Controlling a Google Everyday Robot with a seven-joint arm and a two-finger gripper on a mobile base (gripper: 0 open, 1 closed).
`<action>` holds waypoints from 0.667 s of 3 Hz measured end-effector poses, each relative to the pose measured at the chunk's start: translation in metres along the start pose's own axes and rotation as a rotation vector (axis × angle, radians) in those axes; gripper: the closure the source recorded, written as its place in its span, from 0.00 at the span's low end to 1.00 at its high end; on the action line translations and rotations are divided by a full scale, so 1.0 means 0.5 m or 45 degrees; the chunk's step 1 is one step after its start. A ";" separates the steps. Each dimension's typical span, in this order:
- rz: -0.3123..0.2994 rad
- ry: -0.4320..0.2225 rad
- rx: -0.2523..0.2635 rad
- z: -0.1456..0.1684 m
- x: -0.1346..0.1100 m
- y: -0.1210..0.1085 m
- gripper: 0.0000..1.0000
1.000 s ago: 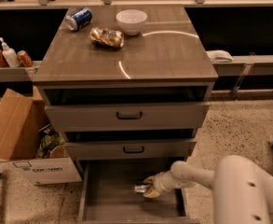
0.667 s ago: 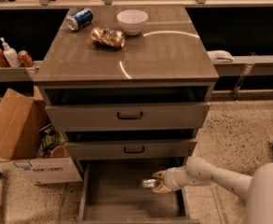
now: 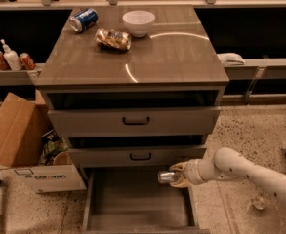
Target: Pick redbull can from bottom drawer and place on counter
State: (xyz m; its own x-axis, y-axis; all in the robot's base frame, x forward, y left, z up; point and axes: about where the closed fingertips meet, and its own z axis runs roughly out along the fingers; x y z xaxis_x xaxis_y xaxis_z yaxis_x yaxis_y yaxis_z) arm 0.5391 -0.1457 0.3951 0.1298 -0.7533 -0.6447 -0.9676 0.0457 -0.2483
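The redbull can (image 3: 166, 177) is a small silvery can held sideways in my gripper (image 3: 178, 175), which is shut on it. The gripper holds it above the right side of the open bottom drawer (image 3: 132, 204), just below the middle drawer's front. My white arm (image 3: 245, 172) reaches in from the right. The counter (image 3: 172, 52) is the glossy grey-brown cabinet top above.
On the counter lie a blue soda can (image 3: 83, 20), a gold foil snack bag (image 3: 112, 39) and a white bowl (image 3: 138, 22). Two upper drawers with black handles (image 3: 135, 121) stand slightly open. A cardboard box (image 3: 20, 140) sits on the floor at left.
My gripper has lifted the can off the drawer floor and moved it up and a little right, to just under the middle drawer front.
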 end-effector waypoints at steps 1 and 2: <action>0.000 0.000 0.000 0.000 0.000 0.000 1.00; -0.071 -0.006 0.017 -0.048 -0.050 0.005 1.00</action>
State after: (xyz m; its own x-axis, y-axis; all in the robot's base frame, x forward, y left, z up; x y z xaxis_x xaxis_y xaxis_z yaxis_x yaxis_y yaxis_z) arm 0.5280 -0.1424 0.4282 0.1843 -0.7517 -0.6332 -0.9560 0.0125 -0.2931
